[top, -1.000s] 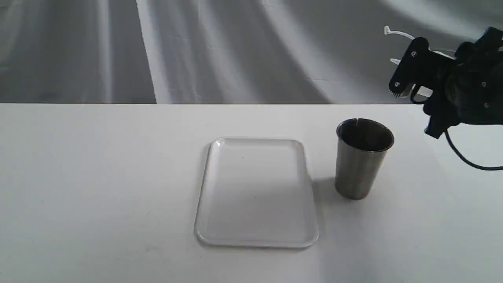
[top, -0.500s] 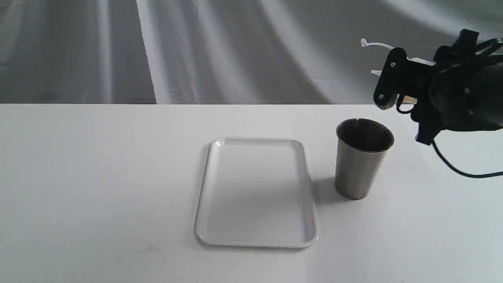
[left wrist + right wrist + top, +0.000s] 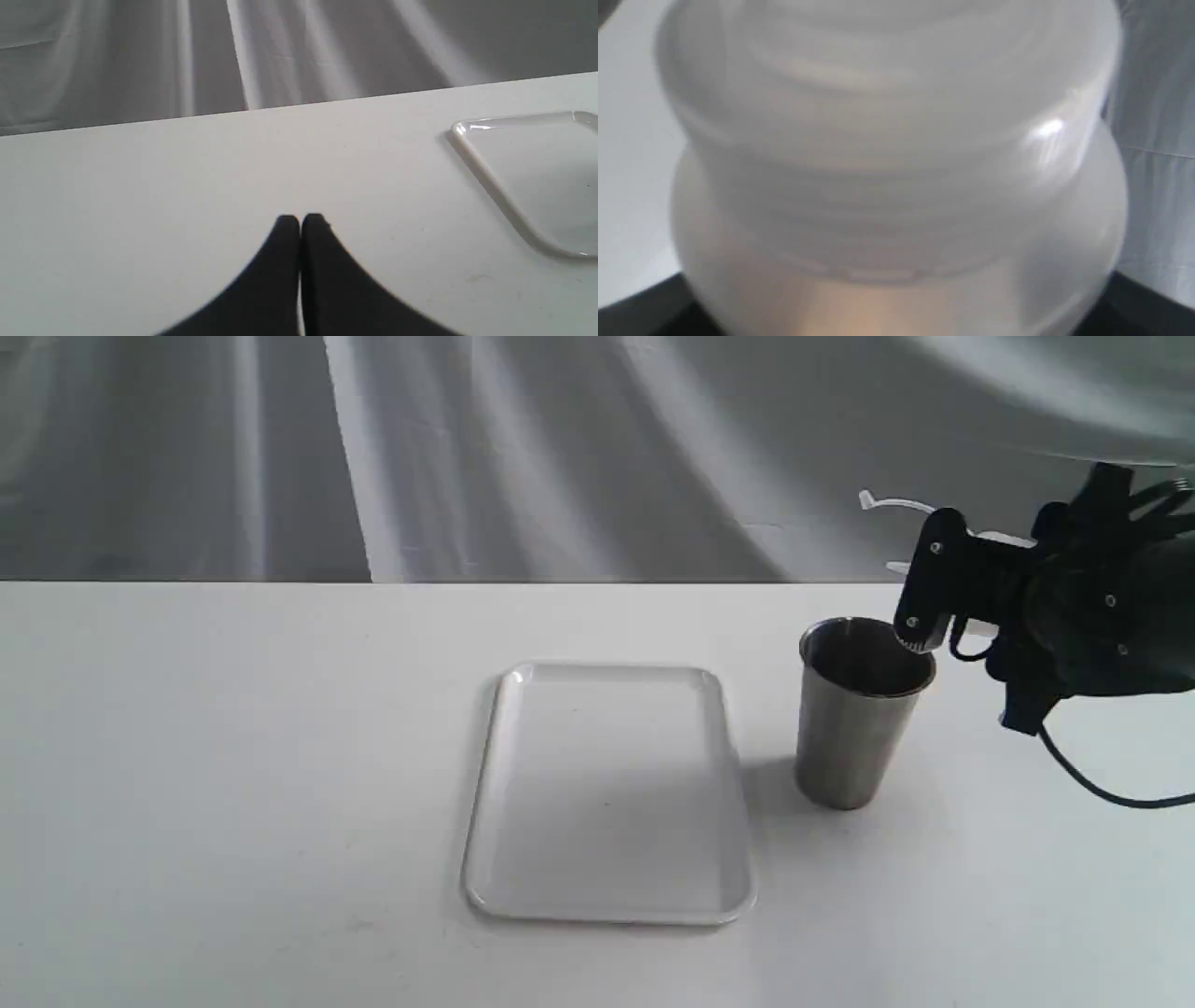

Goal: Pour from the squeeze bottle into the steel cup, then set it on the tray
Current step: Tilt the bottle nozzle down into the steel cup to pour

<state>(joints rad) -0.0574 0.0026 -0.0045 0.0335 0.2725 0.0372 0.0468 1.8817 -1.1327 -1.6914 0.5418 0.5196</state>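
Note:
The squeeze bottle (image 3: pixel 1003 537) lies tilted nearly sideways in my right gripper (image 3: pixel 932 581), which is shut on it. Mostly its thin cap strap (image 3: pixel 892 504) and slivers of whitish body show past the black fingers. The lower fingertip overlaps the far right rim of the steel cup (image 3: pixel 848 737), which stands upright on the table. In the right wrist view the bottle (image 3: pixel 896 163) fills the frame, with an amber tint near its base. The white tray (image 3: pixel 607 784) lies flat left of the cup. My left gripper (image 3: pixel 299 222) is shut and holds nothing, over the table beside the tray (image 3: pixel 490 186).
The white table (image 3: pixel 233 756) runs back to a grey draped cloth (image 3: pixel 560 448). A black cable (image 3: pixel 1102 789) hangs from the right arm, to the right of the cup.
My right gripper carried the bottle left, then came down, so its lower fingertip now overlaps the cup's rim. Cup and tray have not moved.

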